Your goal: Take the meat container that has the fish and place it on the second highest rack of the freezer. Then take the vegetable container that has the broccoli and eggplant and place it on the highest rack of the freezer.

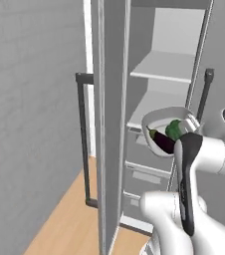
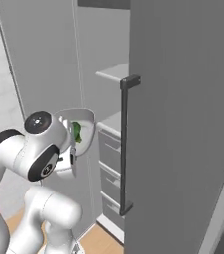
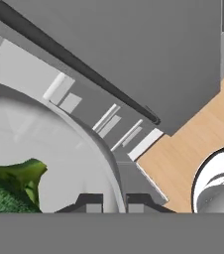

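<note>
A round pale bowl (image 1: 165,130), the vegetable container, is held up in the air in front of the open freezer (image 1: 164,99), tipped so its open side faces partly sideways. Inside it lie a dark purple eggplant (image 1: 162,140) and a green broccoli floret (image 1: 174,129), resting against the lower wall. The gripper (image 3: 115,201) is clenched on the bowl's rim, one finger on each side of the thin wall, as the hand view shows. The bowl sits near the front edge of the lower white shelf (image 1: 154,107), roughly at its level and not yet on any shelf. The higher white shelf (image 1: 165,67), its goal, is above the bowl and looks bare. Below the shelves are grey drawers (image 1: 147,172). The freezer door (image 1: 109,124) stands open to the left, with its dark bar handle (image 1: 83,139). The meat container and fish cannot be made out, so whether the first half is done is unclear. What seems left is lifting the bowl, levelling it, and setting it on the top shelf.
</note>
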